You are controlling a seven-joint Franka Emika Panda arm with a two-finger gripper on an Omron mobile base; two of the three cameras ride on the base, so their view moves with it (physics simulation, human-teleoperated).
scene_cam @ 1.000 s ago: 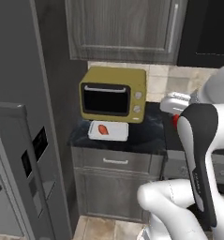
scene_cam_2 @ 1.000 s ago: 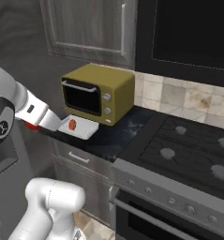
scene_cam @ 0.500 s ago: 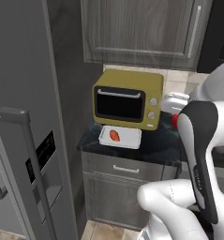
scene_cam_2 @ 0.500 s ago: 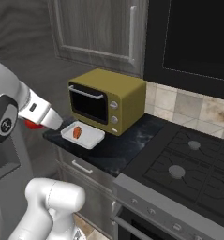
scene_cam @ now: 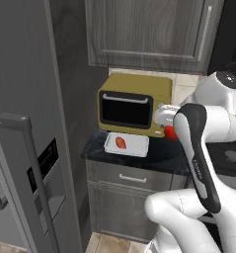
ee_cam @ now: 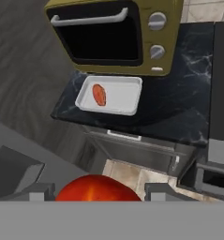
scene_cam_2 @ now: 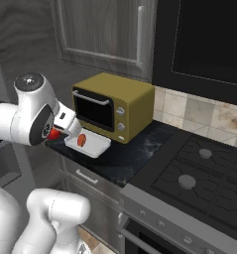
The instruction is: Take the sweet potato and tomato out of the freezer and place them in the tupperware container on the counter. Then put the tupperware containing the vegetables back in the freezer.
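Glossy black worktop (ee_cam: 179,112) carrying shallow white rectangular tupperware container (ee_cam: 127,96), oblong orange-red sweet potato (ee_cam: 99,94) lying inside, end effector (ee_cam: 99,190) clasping round red tomato (ee_cam: 97,189), hovering before mustard-yellow microwave (scene_cam: 134,104).

the counter (ee_cam: 188,108) is a glossy black slab with pale marbled veins. the tupperware container (ee_cam: 125,93) looks like smooth white plastic, and the sweet potato (ee_cam: 99,94) in it has a dull orange-red skin. the tomato (ee_cam: 97,189) is smooth with a soft sheen. the microwave (scene_cam: 154,94) has a matt mustard-yellow shell and dark glass door. the freezer (scene_cam: 20,74) is plain matt grey. the wall cabinets (scene_cam: 149,29) show grey wood grain.
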